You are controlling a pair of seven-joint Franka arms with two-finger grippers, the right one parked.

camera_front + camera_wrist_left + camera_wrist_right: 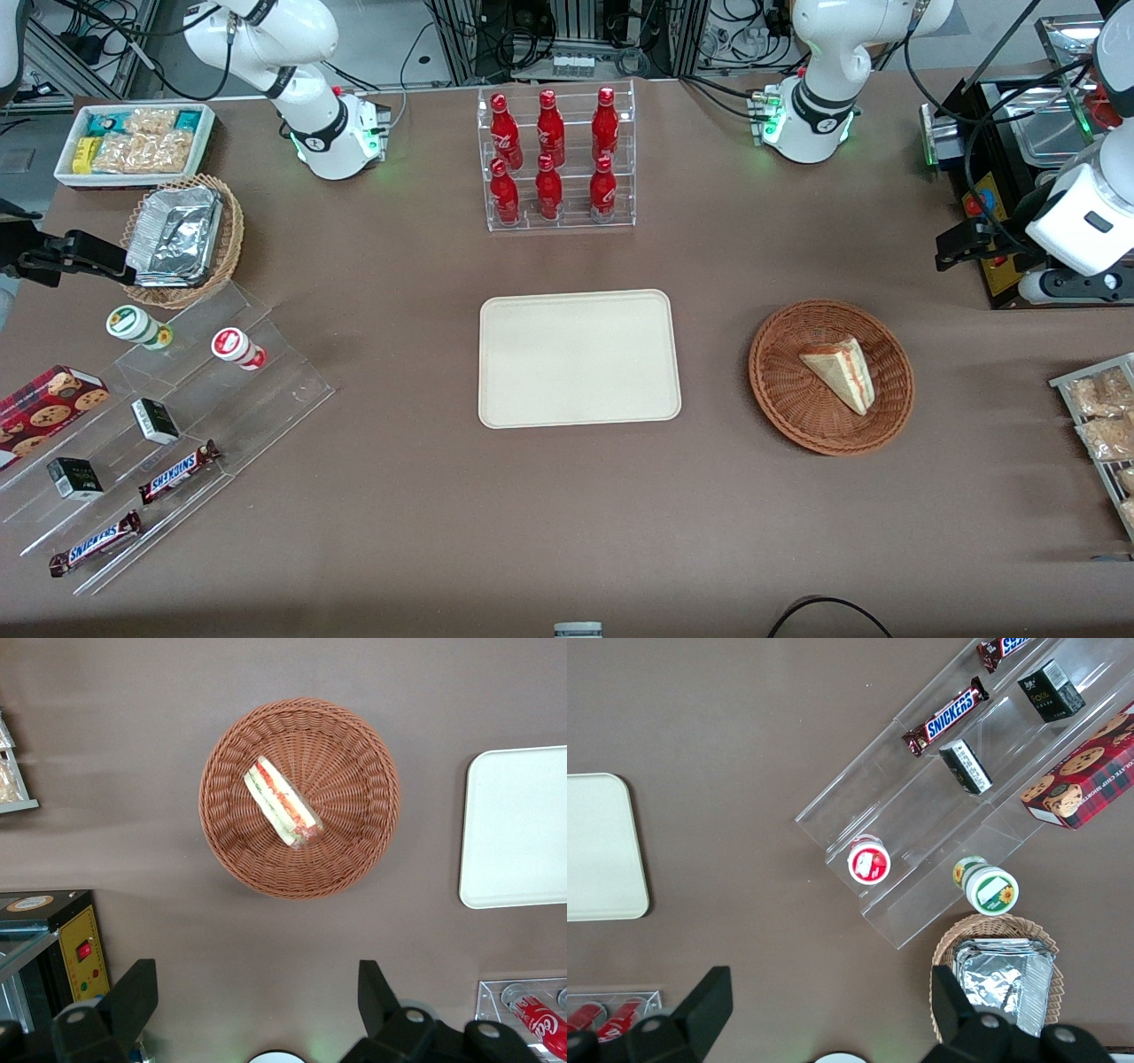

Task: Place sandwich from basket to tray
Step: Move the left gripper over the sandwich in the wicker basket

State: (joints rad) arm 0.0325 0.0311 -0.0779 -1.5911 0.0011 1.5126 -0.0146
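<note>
The sandwich (841, 372) lay in the basket (780, 383), beside the tray (579, 359). The gripper (257, 1005) hung high above the desk's working-arm end, jaws released.

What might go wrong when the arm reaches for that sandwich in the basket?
The sandwich lies near the middle of the basket's floor, but the open gripper, high above the table, might pinch a corner and squash or drop it. The light basket could shift or lift with the grasp. A layered filling may also slide apart before reaching the tray.
</note>
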